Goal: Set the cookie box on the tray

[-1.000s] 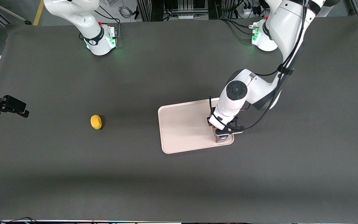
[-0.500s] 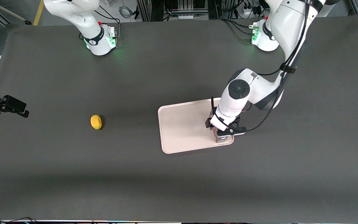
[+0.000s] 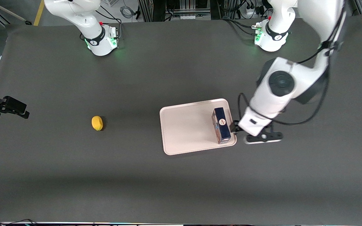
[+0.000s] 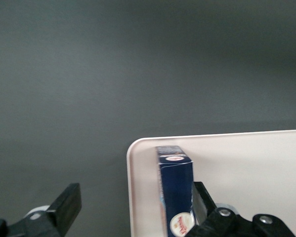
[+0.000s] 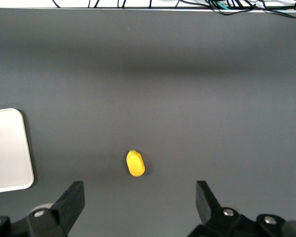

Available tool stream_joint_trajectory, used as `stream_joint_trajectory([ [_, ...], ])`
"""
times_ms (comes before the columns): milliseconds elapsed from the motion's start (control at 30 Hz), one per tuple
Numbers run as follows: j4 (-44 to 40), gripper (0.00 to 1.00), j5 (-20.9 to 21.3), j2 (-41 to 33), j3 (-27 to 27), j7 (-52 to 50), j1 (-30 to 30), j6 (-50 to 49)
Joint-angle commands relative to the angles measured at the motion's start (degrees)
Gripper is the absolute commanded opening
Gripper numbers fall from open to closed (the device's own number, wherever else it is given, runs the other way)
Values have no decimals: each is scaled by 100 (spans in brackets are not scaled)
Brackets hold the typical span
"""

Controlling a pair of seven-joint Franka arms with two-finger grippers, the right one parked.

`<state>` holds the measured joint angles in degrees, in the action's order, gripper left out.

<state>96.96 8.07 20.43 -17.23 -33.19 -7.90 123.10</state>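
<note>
Sitting on the tray (image 3: 187, 128) is the cookie box (image 3: 221, 125), lying long-ways right along the tray's edge at the working arm's end, with its white-red round logo facing up in the front view. It's the only thing on the tray, and it takes up just a narrow strip next to the rim; the tray itself lies flat on the dark counter (image 3: 181, 182). From the wrist camera the box (image 4: 176, 195) looks like a navy slab standing up from the pale tray (image 4: 256, 163) close to one rounded corner, logo showing on its near end. Now the end effector (image 3: 236, 128): it's up off the tray, hanging over the counter just past the tray's rim on the working arm's side, beside the box. Fingers are spread wide apart and there's nothing between them. In the wrist view, the end effector (image 4: 138, 210) has one dark finger (image 4: 66, 205) out over bare counter and the other finger (image 4: 203, 200) just beside the box's side, and I honestly can't tell if it's touching or just close. Only other thing around is a small yellow lump (image 3: 97, 122) on the counter, well away toward the parked arm's end, also visible from the right wrist camera (image 5: 135, 163).
</note>
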Motion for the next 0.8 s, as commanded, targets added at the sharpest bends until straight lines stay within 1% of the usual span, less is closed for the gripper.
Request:
stream_joint_trajectory([
  [0, -212, 100, -394, -469, 395, 1172, 174, -743],
  [133, -177, 100, -376, -829, 677, 1840, 367, -1182],
  [300, -142, 100, -350, -1277, 879, 2474, 666, -1665],
  [400, -89, 100, -341, -1541, 923, 2702, 868, -1973],
  [467, 7, 100, -359, -1734, 923, 2922, 1009, -2009],
  [633, 192, 100, -376, -2139, 950, 3099, 1220, -2044],
  [767, 192, 100, -376, -2297, 1151, 3116, 1194, -2246],
])
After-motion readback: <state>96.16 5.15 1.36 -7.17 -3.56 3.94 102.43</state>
